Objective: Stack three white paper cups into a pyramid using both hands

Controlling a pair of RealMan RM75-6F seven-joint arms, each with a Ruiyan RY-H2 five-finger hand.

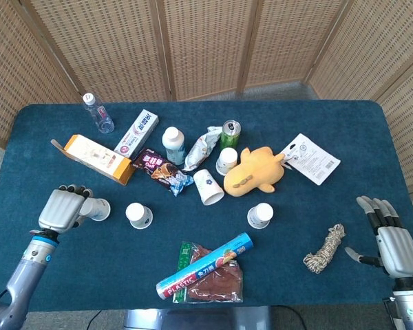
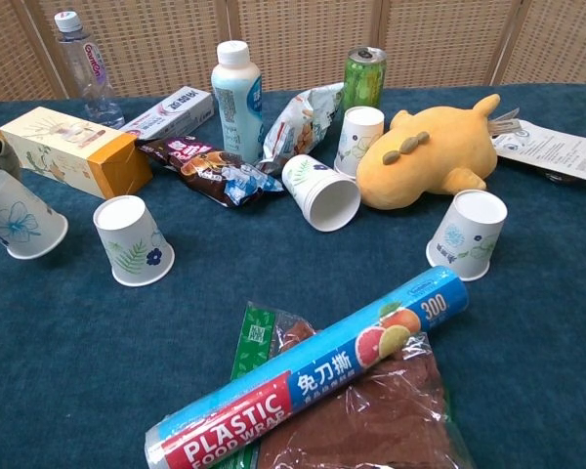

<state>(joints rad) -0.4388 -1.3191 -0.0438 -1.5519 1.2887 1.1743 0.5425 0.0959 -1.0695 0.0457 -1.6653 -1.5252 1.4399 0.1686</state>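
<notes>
My left hand (image 1: 62,208) grips a white paper cup (image 1: 97,208) (image 2: 21,217) by its base, tilted, just above the blue table near the left side. A second cup (image 1: 139,215) (image 2: 132,240) stands upside down a short way to its right. A third cup (image 1: 260,215) (image 2: 469,234) stands upside down in front of the yellow plush (image 1: 253,171). Another cup (image 1: 208,187) (image 2: 321,192) lies on its side, and one more (image 1: 226,161) (image 2: 359,137) stands beside the plush. My right hand (image 1: 389,240) hovers open at the right edge, holding nothing.
A plastic wrap roll (image 1: 205,274) lies over a brown packet (image 1: 217,282) at the front. A rope coil (image 1: 325,249) sits near my right hand. Orange box (image 1: 98,159), snack packs, bottles (image 1: 173,145), green can (image 1: 230,133) and a card (image 1: 311,158) crowd the back.
</notes>
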